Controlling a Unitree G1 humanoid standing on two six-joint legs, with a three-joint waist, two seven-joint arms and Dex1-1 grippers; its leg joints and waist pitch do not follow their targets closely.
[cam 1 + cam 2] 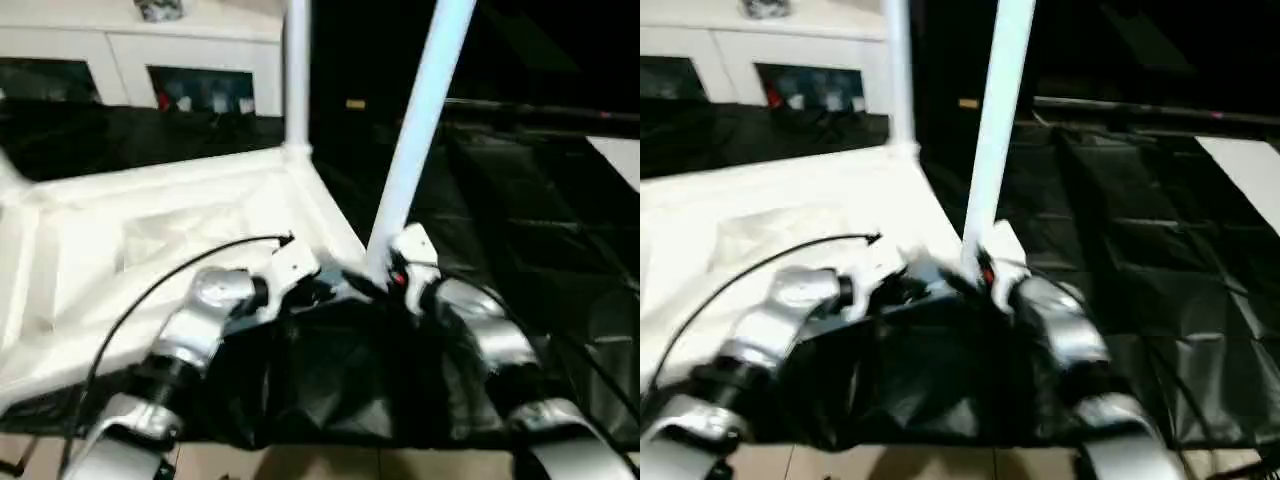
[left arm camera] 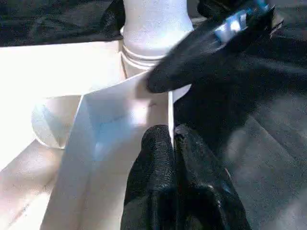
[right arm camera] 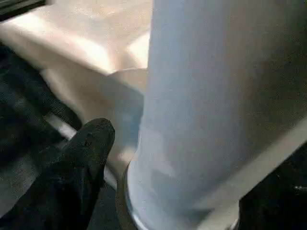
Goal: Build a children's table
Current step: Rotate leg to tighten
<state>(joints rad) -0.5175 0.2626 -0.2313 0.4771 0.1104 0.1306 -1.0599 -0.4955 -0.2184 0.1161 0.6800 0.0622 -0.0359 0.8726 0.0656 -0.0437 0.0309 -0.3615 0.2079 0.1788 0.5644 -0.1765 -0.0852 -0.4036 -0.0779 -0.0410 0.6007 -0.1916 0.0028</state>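
Two legs already stand on the upturned table top (image 1: 150, 230); the far leg (image 1: 297, 70) is upright, the near leg (image 1: 420, 120) leans. The right gripper (image 3: 158, 158) is open around its base at the corner socket (image 2: 139, 62). The left gripper (image 2: 173, 158) pinches the rim, fingers closed. Next, I think, it must be straightened and pushed down.

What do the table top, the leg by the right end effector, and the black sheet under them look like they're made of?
Table top: probably moulded plastic, smooth white, going by its thin ribs and rounded corner socket.
Leg: likely plastic tube, smooth with a slight sheen, ringed collar at its base.
Black sheet: looks like thin plastic film, glossy and creased.
The right end effector is open around the leg.
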